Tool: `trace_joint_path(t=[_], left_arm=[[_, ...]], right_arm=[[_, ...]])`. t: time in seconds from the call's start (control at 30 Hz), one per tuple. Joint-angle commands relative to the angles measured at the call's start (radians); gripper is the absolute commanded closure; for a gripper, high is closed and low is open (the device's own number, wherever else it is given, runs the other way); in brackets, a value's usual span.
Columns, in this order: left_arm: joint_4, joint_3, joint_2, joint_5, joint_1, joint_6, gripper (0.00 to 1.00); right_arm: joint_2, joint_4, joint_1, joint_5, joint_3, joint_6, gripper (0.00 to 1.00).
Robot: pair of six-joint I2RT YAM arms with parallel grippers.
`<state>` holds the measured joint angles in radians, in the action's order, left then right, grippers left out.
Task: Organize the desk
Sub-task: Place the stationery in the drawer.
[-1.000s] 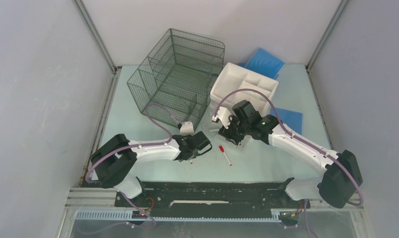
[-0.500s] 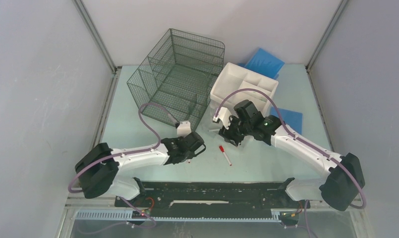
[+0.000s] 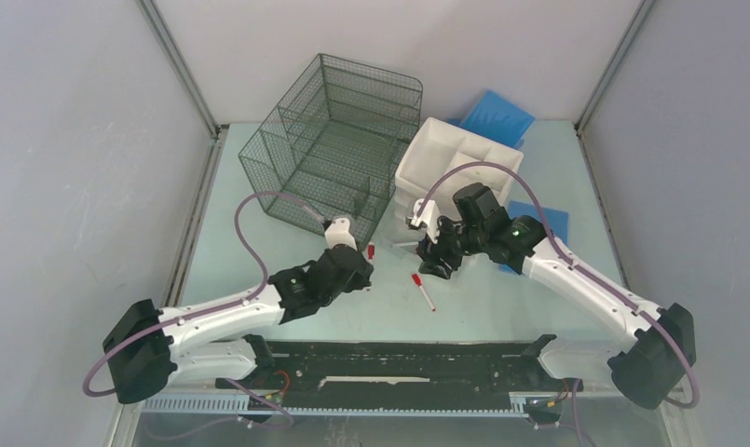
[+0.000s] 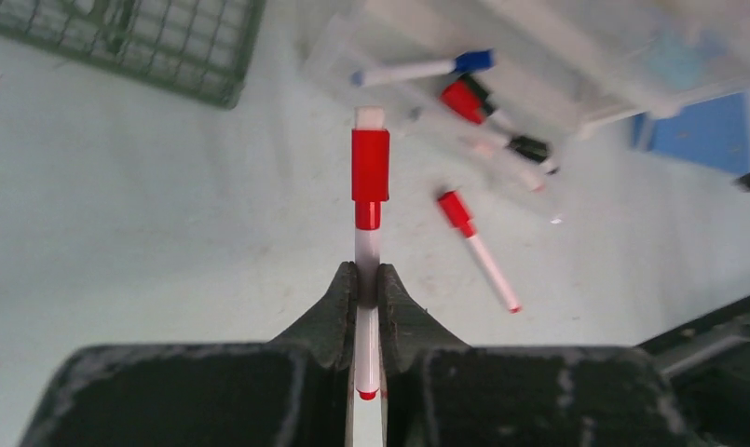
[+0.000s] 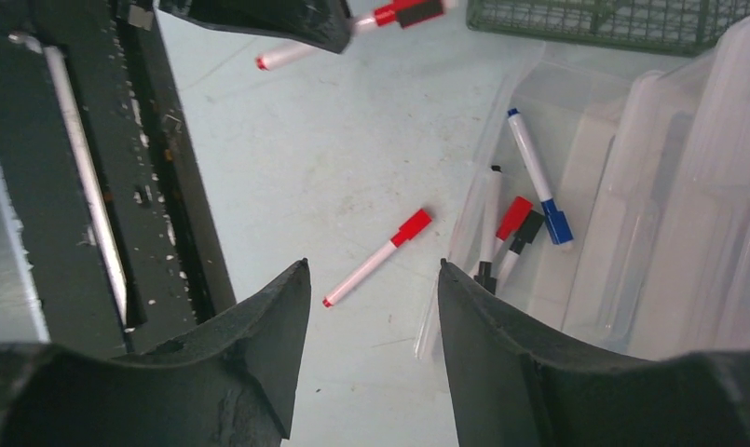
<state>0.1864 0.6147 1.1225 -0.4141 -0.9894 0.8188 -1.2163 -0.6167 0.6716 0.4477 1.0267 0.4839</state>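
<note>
Desk [image 3: 483,300] | left jaws clenched on red marker [image 4: 370,169] | right jaws parted, gripping nothing

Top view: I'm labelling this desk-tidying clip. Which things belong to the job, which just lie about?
Job: red-capped white marker in left gripper; loose red-capped marker on mint-green desk; clear plastic drawer holding markers.
Lying about: dark wire-mesh organizer; blue flat pads.

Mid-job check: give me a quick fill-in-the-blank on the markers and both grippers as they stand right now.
The left gripper is shut on a marker with a ___ cap.
The right gripper has its fingers ___.
In both wrist views, the clear tray shows its topmost marker with a ___ cap.
The desk has ___ loose marker lying on it.
Missing words: red; open; blue; one.
</note>
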Motion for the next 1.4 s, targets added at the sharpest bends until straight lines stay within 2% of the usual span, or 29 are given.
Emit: trace_joint_path(t=[0.0,0.2,0.5,0.67,1.07,1.37], left_arm=[[-0.208,-0.011,-0.056,0.034,-0.003,-0.067,1.00],[-0.385,-0.023,-0.064,0.085,-0.003,-0.089,1.00],[-0.610,-0.063,-0.061,0.134,-0.003,-0.090,1.00],[-0.691,-0.064,-0.051,0.145,-0.003,-0.090,1.00],[-0.847,-0.057,-0.003,0.172,-0.005,-0.057,1.00],[-0.900,-0.033,0.034,0.198,-0.009,-0.040,1.00]], right_arm=[[0.054,-0.010,-0.034,0.142,0.050,-0.029,0.39],[0.096,-0.014,-0.095,0.283,0.056,-0.062,0.36],[0.104,0.003,-0.138,0.411,0.056,-0.128,0.25],[0.080,0.035,-0.139,0.407,0.053,-0.199,0.25],[0.093,0.261,-0.141,0.382,-0.034,-0.467,0.29],[0.077,0.301,-0.141,0.342,-0.048,-0.524,0.33]])
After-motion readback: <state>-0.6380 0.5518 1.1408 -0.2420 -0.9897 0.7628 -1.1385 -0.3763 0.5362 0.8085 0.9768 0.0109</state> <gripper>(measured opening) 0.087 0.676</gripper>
